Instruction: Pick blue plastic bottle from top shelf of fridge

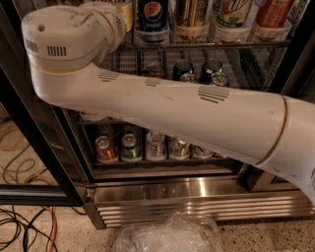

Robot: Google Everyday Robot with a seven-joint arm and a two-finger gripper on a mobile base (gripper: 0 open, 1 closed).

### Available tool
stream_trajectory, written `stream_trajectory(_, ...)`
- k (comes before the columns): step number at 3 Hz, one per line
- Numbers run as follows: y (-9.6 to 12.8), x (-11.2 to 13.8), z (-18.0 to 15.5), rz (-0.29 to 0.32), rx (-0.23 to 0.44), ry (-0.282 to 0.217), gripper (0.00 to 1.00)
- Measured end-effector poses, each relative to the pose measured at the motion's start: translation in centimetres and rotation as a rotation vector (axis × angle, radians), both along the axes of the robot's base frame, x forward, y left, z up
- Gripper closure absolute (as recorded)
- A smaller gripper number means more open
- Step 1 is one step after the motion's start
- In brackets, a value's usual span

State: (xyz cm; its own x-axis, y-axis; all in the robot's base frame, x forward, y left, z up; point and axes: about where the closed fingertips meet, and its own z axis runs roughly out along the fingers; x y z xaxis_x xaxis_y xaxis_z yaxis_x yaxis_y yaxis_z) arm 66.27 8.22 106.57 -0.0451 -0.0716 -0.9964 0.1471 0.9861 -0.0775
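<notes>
My white arm (162,106) crosses the view from the right to a joint (69,34) at the top left, in front of the open fridge (197,197). My gripper is mostly out of view, behind the joint. The top shelf (206,44) is a wire rack with clear front cups holding tall bottles. Just right of the joint I see the lower part of an amber bottle (127,12); its label is hidden, so I cannot tell whether it is the blue plastic bottle. A dark blue Pepsi bottle (151,15) stands next to it.
More bottles (234,15) stand to the right on the top shelf. Cans fill the middle rack (197,71) and the bottom rack (130,147). A black door frame (34,147) stands at the left. A clear plastic bag (167,236) and cables (24,231) lie on the floor.
</notes>
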Motion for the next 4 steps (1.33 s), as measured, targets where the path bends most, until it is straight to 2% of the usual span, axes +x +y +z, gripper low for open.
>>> stream_trajectory(2,0.00,0.00,0.00,0.000,0.000,0.000,0.99)
stream_trajectory(4,-0.38,-0.38,0.67,0.005,-0.026,-0.001,1.00)
